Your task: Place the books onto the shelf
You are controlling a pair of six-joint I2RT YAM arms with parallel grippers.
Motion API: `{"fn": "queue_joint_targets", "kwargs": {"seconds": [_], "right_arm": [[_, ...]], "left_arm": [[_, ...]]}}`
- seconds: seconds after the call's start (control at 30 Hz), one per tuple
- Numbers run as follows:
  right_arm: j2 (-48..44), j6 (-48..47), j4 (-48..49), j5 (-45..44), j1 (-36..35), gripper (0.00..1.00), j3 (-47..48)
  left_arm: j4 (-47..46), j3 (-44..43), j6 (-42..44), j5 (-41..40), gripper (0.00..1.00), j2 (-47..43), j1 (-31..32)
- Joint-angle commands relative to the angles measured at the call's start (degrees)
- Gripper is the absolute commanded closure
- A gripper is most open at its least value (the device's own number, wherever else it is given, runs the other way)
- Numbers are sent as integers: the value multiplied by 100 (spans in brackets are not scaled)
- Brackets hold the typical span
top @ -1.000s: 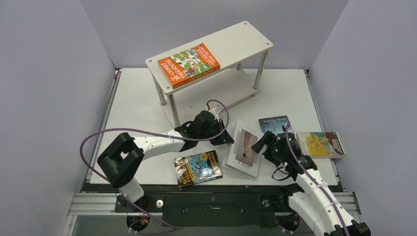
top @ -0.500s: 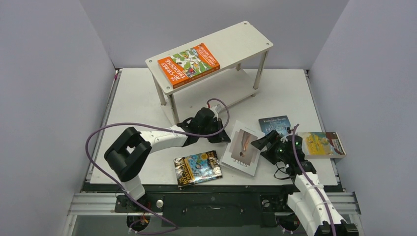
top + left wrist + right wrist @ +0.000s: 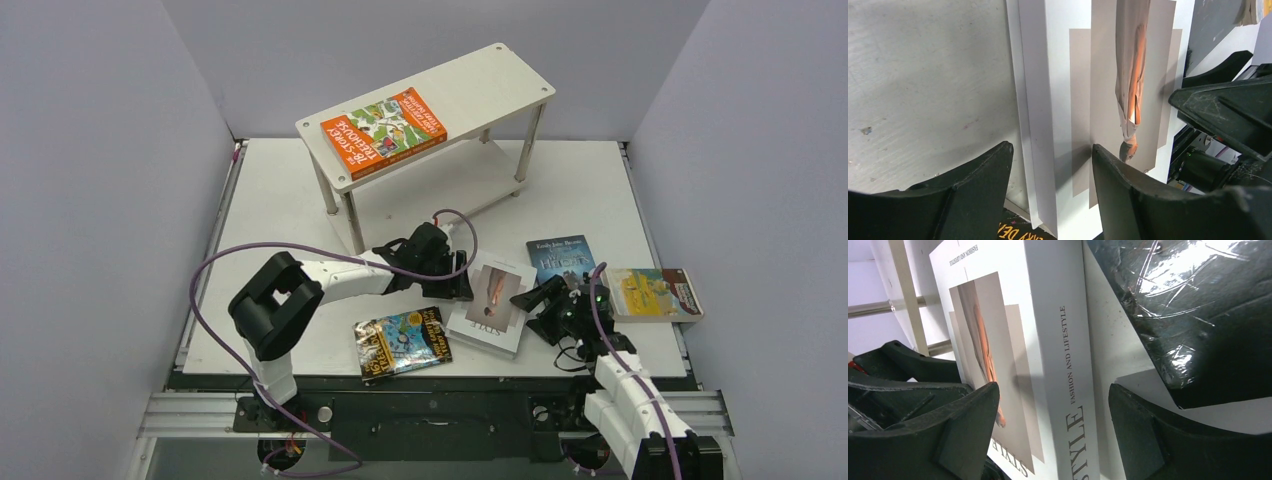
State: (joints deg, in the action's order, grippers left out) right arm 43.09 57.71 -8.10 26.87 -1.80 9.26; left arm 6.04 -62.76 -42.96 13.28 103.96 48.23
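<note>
Beside the white book [image 3: 488,306], my left gripper [image 3: 453,287] and right gripper [image 3: 532,298] sit open, holding nothing, so one bump could push it away.

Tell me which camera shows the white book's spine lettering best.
Right wrist: the spine of the white book shows close up, lettering readable. Left wrist shows the cover, no spine lettering. Top external shows the whole book, lettering too small.
</note>
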Motion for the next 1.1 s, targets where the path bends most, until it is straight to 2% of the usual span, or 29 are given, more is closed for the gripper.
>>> {"fn": "queue_joint_targets", "kwargs": {"seconds": [0.0, 0.33, 0.5, 0.87, 1.07], "right_arm": [[153, 45, 274, -216, 48, 24, -53], [-210, 500, 606, 19, 48, 24, -605], [-68, 824, 1206, 234, 48, 24, -874], [-142, 1637, 2007, 811, 48, 24, -829], [-552, 1616, 1873, 1033, 48, 27, -638]], "left_arm": [[-18, -286, 131, 157, 43, 132, 70], [33, -462, 114, 307, 43, 335, 87], [13, -578, 108, 456, 46, 525, 82], [-217, -764, -60, 923, 47, 803, 74], [-359, -862, -138, 1123, 47, 926, 74]]}}
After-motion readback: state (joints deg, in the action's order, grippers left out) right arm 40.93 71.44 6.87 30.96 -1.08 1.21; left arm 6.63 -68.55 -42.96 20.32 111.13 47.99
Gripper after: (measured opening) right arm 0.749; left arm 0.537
